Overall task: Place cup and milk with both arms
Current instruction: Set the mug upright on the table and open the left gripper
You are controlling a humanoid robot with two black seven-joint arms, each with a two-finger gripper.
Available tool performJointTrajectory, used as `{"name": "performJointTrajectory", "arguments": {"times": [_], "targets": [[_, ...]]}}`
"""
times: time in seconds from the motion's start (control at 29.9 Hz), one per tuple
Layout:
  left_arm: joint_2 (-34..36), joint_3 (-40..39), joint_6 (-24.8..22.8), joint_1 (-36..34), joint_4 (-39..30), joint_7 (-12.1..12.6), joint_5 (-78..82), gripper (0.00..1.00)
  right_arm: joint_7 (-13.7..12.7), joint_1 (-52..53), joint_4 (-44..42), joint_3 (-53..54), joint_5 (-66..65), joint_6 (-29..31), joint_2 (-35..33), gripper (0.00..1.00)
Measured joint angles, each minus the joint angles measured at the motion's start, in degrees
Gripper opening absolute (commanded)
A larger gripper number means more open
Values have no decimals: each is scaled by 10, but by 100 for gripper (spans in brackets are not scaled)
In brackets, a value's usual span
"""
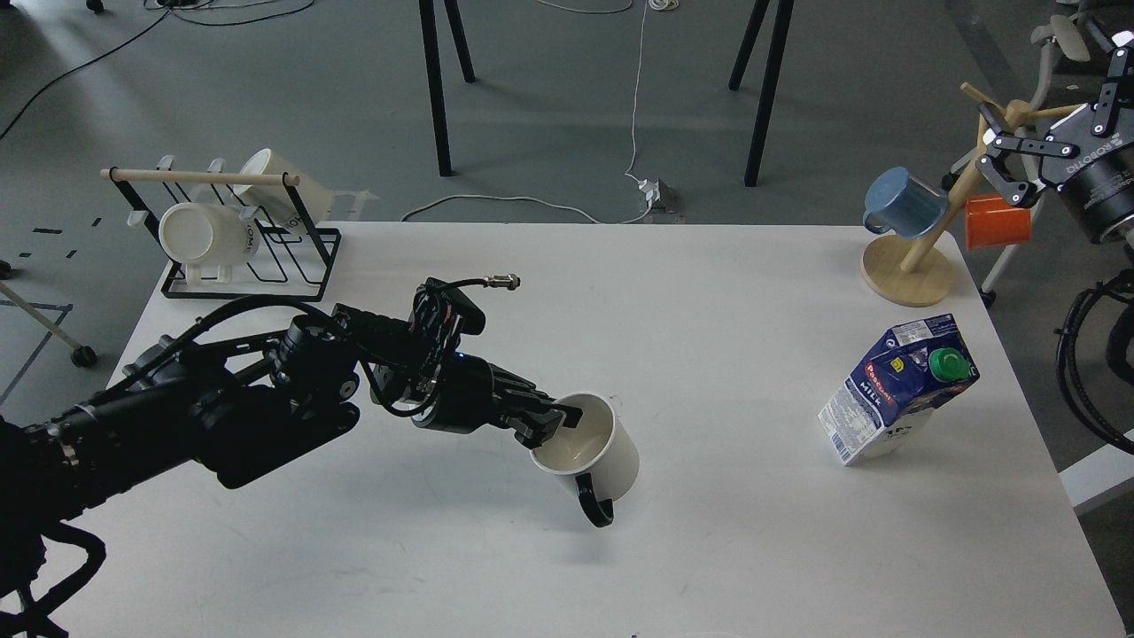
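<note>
The cup (595, 450) was seen just right of the frame's centre, low on the white table (709, 567), gripped at its rim by the left gripper (551, 422). One finger was placed inside the mouth and the other outside the wall, so the fingers were clamped on the rim. The cup was tilted, its mouth turned toward the upper left and its black handle pointed down toward the lower edge of the frame. The left arm (221, 408) was stretched in from the lower left.

The milk (897, 390) was stood at the right of the table, well apart from the cup. Its long axis was leaned from lower left to upper right, and its green cap was faced toward the upper right.

The right gripper (1019, 146) was held at the upper right edge of the frame, off the table, with its fingers spread apart and nothing between them. It was seen just beside the wooden tree (912, 266), on which a blue mug (902, 202) and an orange mug (998, 221) were hung. A black wire rack (252, 257) with white cups was set at the table's upper left corner.
</note>
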Motion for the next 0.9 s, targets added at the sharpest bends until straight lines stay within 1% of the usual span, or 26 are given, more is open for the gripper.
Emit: {"name": "performJointTrajectory", "arguments": {"times": [0.03,0.17,0.37,0.47,0.57,0.6,0.74,0.8,0.84,0.9], "targets": [[0,0,-1,0,0,0,0,19,0,0,0,0,0,0,0,99],[0,0,-4,0,-1,0,0,26,0,0,0,0,0,0,0,99],[0,-1,-6,0,-2,0,-1,31,0,0,-1,0,0,0,0,99],[2,-1,-7,0,-4,0,-1,36,0,0,-1,0,0,0,0,99],[5,-2,-8,0,-5,0,-2,46,0,-1,-1,1,0,0,0,99],[5,-3,-8,0,-5,0,-2,50,0,-2,-1,1,0,0,0,99],[5,-8,-8,0,-8,0,-5,62,0,-4,0,1,0,0,-1,99],[3,-9,-8,-1,-9,0,-7,70,0,-4,4,1,0,0,-4,99],[4,-12,-8,-3,-9,0,-11,73,-1,-4,6,1,0,0,-5,99],[8,-29,-9,-4,-9,0,-39,82,-3,-4,10,2,0,0,-9,99]]}}
